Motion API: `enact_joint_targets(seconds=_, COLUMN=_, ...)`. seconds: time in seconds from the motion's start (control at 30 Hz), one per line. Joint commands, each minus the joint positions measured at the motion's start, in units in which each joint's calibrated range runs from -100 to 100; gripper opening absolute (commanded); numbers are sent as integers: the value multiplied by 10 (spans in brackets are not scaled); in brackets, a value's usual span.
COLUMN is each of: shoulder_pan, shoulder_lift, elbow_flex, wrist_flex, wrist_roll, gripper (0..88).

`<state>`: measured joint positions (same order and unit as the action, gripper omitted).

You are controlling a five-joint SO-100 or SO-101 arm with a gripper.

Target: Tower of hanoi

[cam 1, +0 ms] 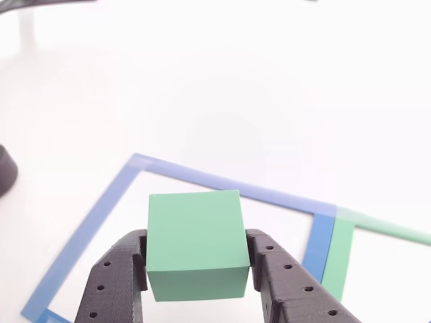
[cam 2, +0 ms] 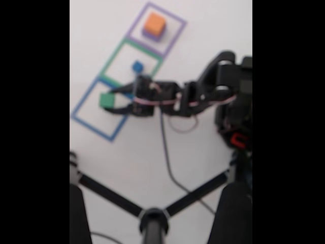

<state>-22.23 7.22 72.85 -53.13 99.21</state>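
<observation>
Tool (cam 1: 199, 269): both fingers clamped on green block (cam 1: 195, 242), over blue outline (cam 2: 81, 104). Blue block (cam 2: 137, 66): inside green outline (cam 2: 112, 54). Orange block (cam 2: 154, 23): atop purple block (cam 2: 146, 34), in purple outline (cam 2: 175, 19). Progress: judged midway, three stacks to merge. White worktop (cam 1: 269, 101) open beyond outlines.
</observation>
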Motion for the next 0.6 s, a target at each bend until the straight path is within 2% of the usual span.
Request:
enact_joint_targets(seconds=0.0, shoulder_pan=4, shoulder_lift=31, elbow_flex=-17, wrist_flex=-52, wrist_roll=8, gripper=86)
enact_joint_targets(seconds=0.57, shoulder_pan=2, shoulder_lift=152, elbow_flex=-71, wrist_flex=-125, wrist_roll=8, gripper=95)
